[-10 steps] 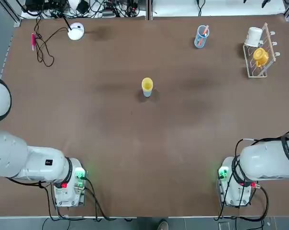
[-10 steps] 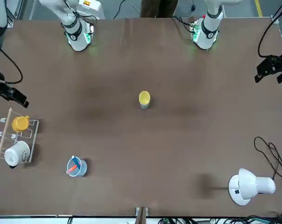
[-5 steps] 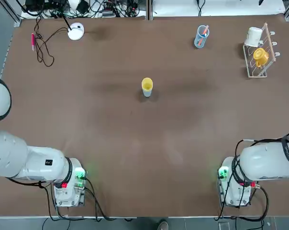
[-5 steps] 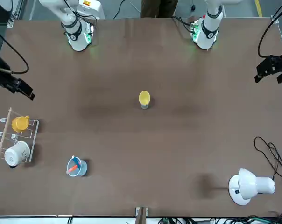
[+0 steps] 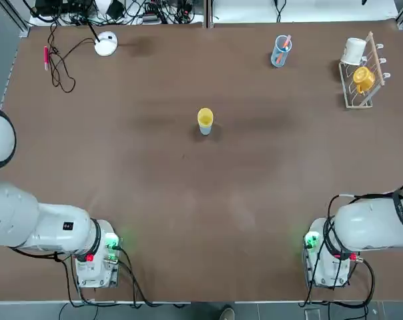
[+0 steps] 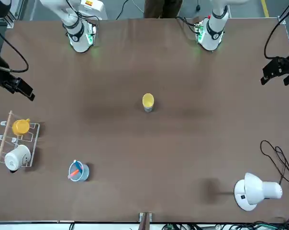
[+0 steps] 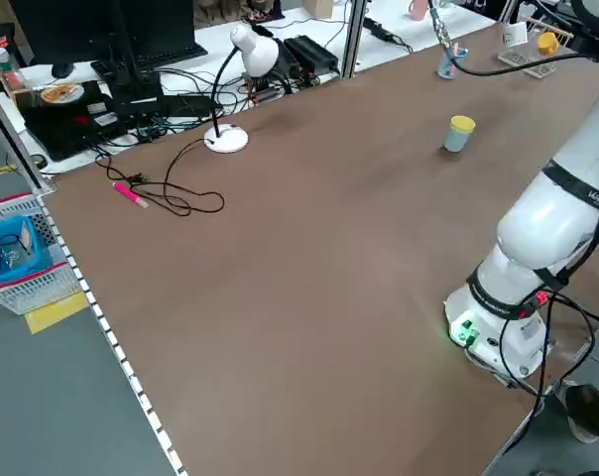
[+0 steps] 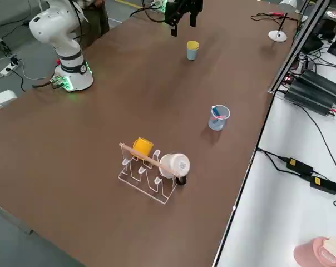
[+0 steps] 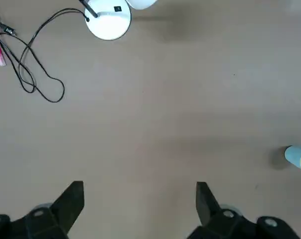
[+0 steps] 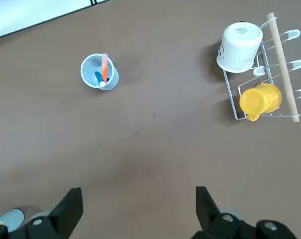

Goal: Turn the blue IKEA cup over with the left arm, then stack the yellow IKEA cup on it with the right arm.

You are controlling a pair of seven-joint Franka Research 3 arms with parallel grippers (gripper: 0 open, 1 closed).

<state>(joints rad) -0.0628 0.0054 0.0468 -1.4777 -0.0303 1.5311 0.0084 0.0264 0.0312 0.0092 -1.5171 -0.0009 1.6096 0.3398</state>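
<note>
Right, both target cups were together near mid-table: the yellow cup [image 5: 205,117] sat nested in the blue cup [image 5: 205,130], mouth up, only its rim and inside showing above the blue wall. The stack stood upright on the table [image 5: 155,200], touching neither arm.

Left gripper [image 9: 140,199]: jaws released, spread wide, nothing between them. It hung over the left part of the table, well apart from the stack. Right gripper [image 10: 139,199]: same state, jaws wide and holding nothing, up over the right part of the table, also clear of the cups.

Further out, toward the far edge and right of the stack: clear-blue cup [image 5: 280,52] with an orange-pink stick and a blue one leaning in it. Far right: white wire rack [image 8: 151,186] with a wooden bar, carrying a white mug [image 8: 174,165] and an orange-yellow mug [image 8: 142,146].

Far left: white desk lamp [image 6: 259,190] on its round base, looped black cable [image 7: 176,198] near it, pink marker [image 7: 131,195] beside the cable. Person's legs [image 6: 162,8] showed behind the robot's edge, between the arm bases. Black monitor [image 7: 111,35] stood on the white desk [image 8: 285,222] past the far edge.
</note>
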